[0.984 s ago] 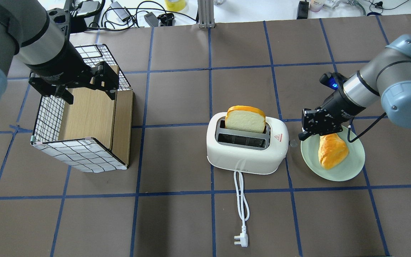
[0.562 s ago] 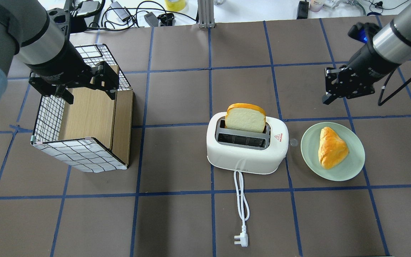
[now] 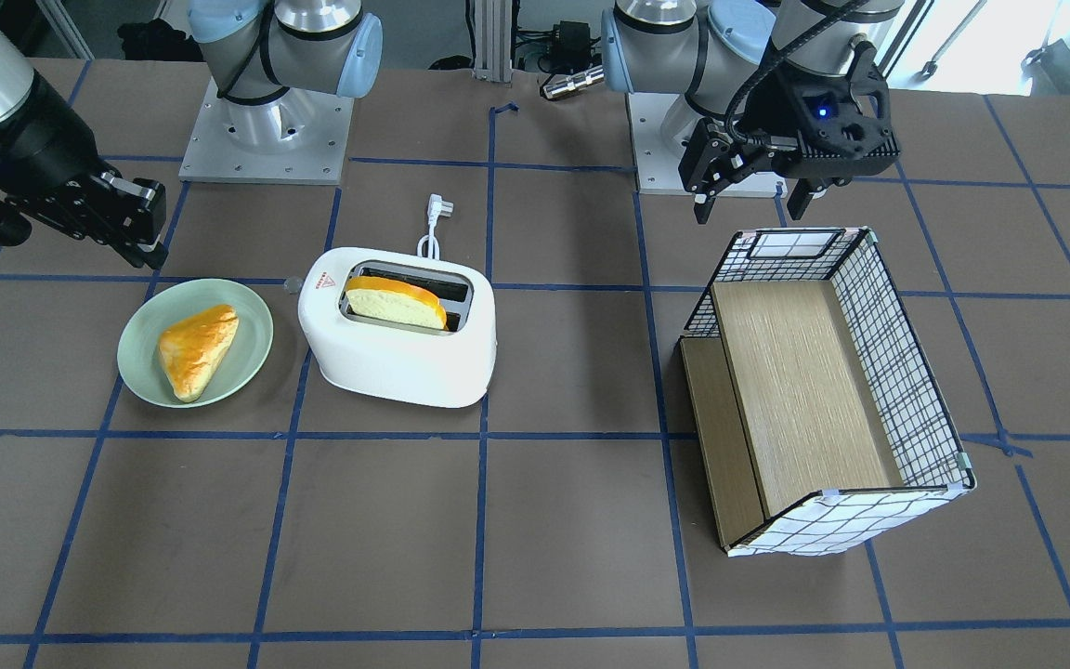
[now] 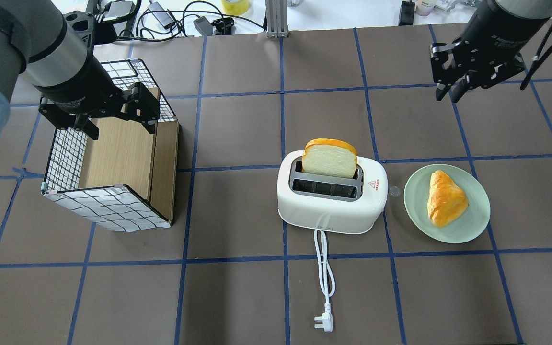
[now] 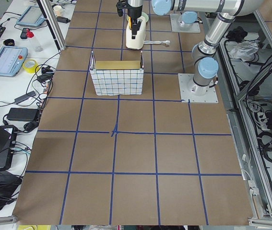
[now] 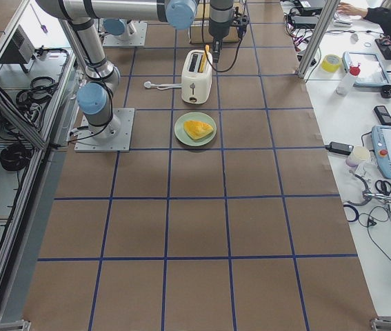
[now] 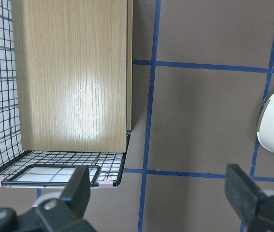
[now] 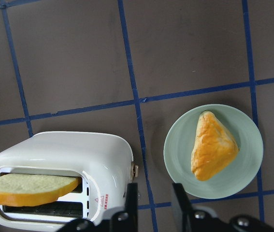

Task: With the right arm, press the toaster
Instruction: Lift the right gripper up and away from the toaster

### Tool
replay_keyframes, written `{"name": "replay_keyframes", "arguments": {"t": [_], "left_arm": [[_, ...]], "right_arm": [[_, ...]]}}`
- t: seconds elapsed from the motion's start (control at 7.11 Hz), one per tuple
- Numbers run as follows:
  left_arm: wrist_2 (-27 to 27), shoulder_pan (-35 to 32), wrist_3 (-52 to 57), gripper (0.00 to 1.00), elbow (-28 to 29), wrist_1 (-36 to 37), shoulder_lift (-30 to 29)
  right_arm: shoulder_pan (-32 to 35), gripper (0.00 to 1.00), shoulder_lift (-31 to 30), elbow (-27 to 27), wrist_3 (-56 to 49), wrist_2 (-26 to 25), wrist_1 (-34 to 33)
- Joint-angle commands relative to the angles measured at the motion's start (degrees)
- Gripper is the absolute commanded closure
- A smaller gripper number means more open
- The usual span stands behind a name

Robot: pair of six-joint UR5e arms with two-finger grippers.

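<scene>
The white toaster (image 4: 328, 211) stands mid-table with a bread slice (image 4: 329, 160) sticking up out of its far slot. Its red triangle mark and small side knob (image 4: 394, 191) face the plate. The toaster also shows in the front view (image 3: 386, 362) and the right wrist view (image 8: 64, 152). My right gripper (image 4: 446, 97) hangs high over the far right of the table, well away from the toaster. Its fingers (image 8: 132, 203) are nearly together and hold nothing. My left gripper (image 4: 120, 129) is open and empty above the basket.
A pale green plate (image 4: 472, 225) with a golden pastry (image 4: 443, 199) lies just right of the toaster. A wire basket with a wooden liner (image 4: 108, 208) stands on the left. The toaster's white cord and plug (image 4: 324, 321) trail toward the near edge.
My right gripper has left the spot beside the toaster's right end, over the plate, and has risen and swung away to the far right. The left arm has not moved.
</scene>
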Motion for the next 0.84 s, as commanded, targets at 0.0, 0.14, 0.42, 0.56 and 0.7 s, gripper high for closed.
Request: {"name": "replay_keyframes", "arguments": {"t": [0.0,0.14,0.42,0.56,0.7], "left_arm": [[0.0,0.0,0.0,0.00,0.0,0.0,0.0],[0.0,0.0,0.0,0.00,0.0,0.0,0.0],[0.0,0.0,0.0,0.00,0.0,0.0,0.0],[0.0,0.0,0.0,0.00,0.0,0.0,0.0],[0.0,0.0,0.0,0.00,0.0,0.0,0.0]], "right_arm": [[3.0,0.00,0.0,-0.8,1.2,-0.8,-3.4],[3.2,0.00,0.0,-0.8,1.1,-0.7,-3.4],[3.2,0.00,0.1,-0.6,0.5,-0.1,-3.5],[3.2,0.00,0.1,-0.6,0.4,0.3,-3.6],[3.2,0.00,0.1,-0.5,0.3,0.6,-3.5]]}}
